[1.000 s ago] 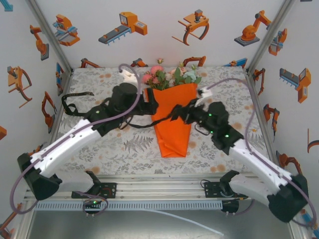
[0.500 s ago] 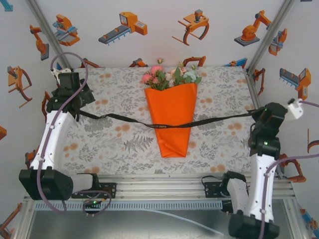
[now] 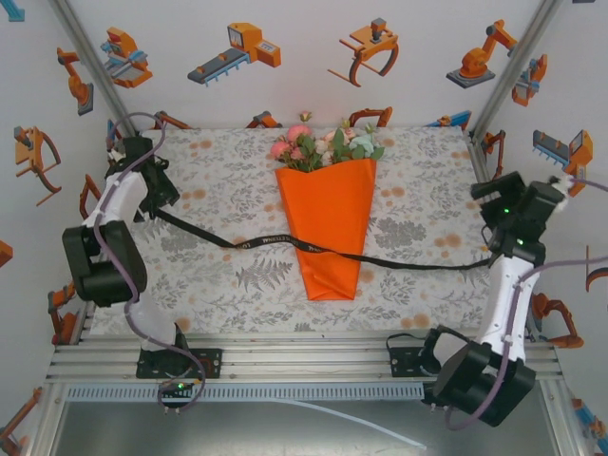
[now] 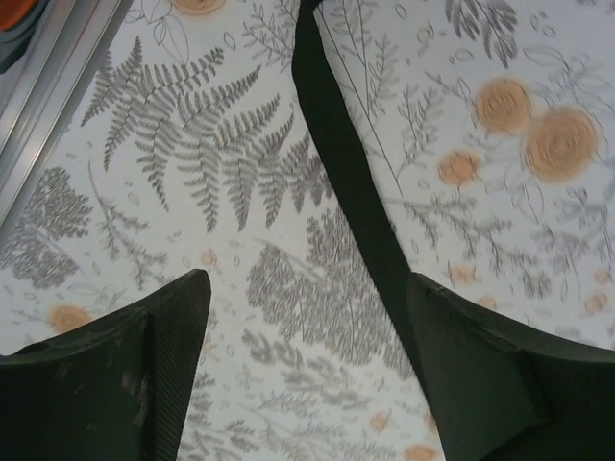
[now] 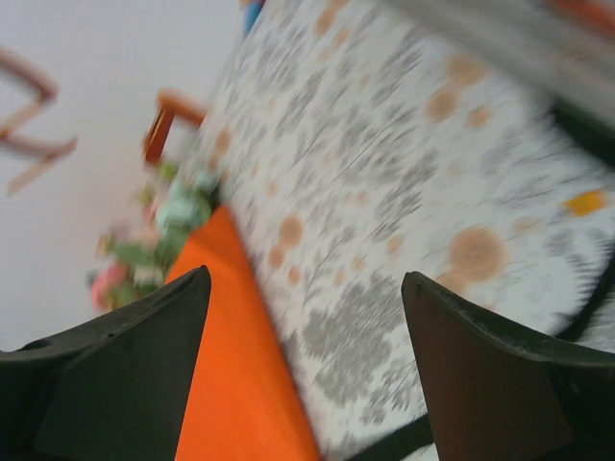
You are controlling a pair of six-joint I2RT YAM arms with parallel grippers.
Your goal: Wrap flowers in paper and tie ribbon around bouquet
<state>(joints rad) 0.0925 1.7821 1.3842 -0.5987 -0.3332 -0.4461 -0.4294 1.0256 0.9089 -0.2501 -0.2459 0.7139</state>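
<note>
Your left hand (image 4: pixel 306 280) and right hand (image 5: pixel 306 279) both sit wide open, gripping nothing; ribbon (image 3: pixel 256 243) lies slack across the paper (image 3: pixel 328 204) mid-frame.

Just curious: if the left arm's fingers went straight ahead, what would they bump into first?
Most likely the patterned tablecloth, seen between the open left fingers; the black ribbon runs just beside that line. Depth is hard to judge.

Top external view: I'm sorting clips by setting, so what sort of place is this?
Probably a robot lab enclosure, not a flower shop: white walls covered in orange robot stickers, an aluminium frame rail at the near edge, and a floral tablecloth staged with one bouquet.
</note>
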